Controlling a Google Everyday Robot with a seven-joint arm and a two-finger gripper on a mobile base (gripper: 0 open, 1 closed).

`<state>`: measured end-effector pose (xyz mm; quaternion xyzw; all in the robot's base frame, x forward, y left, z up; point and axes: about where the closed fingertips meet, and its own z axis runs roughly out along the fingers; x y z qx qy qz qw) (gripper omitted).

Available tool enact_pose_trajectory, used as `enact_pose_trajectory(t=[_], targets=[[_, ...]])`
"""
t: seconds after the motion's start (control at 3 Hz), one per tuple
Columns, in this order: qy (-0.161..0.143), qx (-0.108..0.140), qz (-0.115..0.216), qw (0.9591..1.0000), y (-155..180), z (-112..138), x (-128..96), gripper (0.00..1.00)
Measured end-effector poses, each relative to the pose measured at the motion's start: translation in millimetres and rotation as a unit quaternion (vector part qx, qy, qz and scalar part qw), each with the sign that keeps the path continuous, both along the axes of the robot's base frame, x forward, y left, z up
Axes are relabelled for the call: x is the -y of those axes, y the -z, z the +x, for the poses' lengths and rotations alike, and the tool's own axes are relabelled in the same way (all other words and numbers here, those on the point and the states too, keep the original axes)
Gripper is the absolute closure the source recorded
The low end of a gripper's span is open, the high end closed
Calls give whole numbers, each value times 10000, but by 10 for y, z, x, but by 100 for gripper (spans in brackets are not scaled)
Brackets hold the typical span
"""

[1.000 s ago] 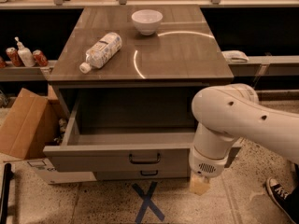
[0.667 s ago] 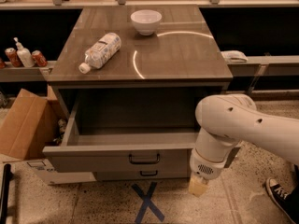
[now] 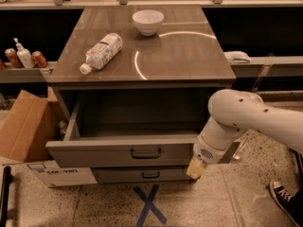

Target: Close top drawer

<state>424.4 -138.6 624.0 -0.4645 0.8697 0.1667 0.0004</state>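
The top drawer (image 3: 118, 154) is a wide grey drawer pulled far out from under the wooden counter, and its deep box shows nothing inside. A small dark loop handle (image 3: 146, 152) sits at the centre of its front panel. My gripper (image 3: 196, 168) hangs from the white arm (image 3: 246, 119) at the right end of that front panel, low against its right corner. A shallower grey drawer (image 3: 150, 175) below is shut.
A plastic bottle (image 3: 102, 51) lies on the counter (image 3: 189, 56) and a white bowl (image 3: 147, 21) stands behind it. A cardboard box (image 3: 23, 126) stands left of the drawer. A blue tape X (image 3: 149, 205) marks the floor. A shoe (image 3: 284, 195) is at the lower right.
My gripper has come down and moved in against the right end of the drawer front. The drawer front sits slightly further back toward the counter.
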Motion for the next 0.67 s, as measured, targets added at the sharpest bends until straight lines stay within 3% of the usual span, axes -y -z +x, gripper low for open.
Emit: enact_pose_trajectory(t=[0.33,0.67], targets=[[0,0,0,10000,0,0,0,100],[-132,550,-71,9984,9,245,85,100]])
